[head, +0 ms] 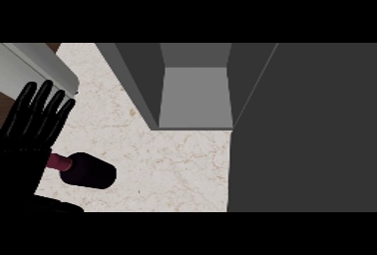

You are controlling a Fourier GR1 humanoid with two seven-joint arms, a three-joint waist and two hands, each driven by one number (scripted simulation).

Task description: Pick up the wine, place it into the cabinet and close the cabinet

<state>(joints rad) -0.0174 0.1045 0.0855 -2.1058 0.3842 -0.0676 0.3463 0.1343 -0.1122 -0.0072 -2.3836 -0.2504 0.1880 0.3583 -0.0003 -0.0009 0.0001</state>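
Note:
The wine bottle [90,171] is dark with a magenta neck and stands on the marble counter [173,167] at the lower left. Its neck end points toward my left hand [29,127]. That hand is at the left edge, fingers straight and pointing up, open, with its palm right beside the bottle's neck; I cannot tell if they touch. The grey cabinet [193,94] stands open at the top centre, its inside bare. Its dark door [302,129] is swung out and fills the right side. My right hand does not show.
A light grey slab [33,64] slants across the top left corner, just above my left hand's fingers. Bare counter lies between the bottle and the cabinet's opening.

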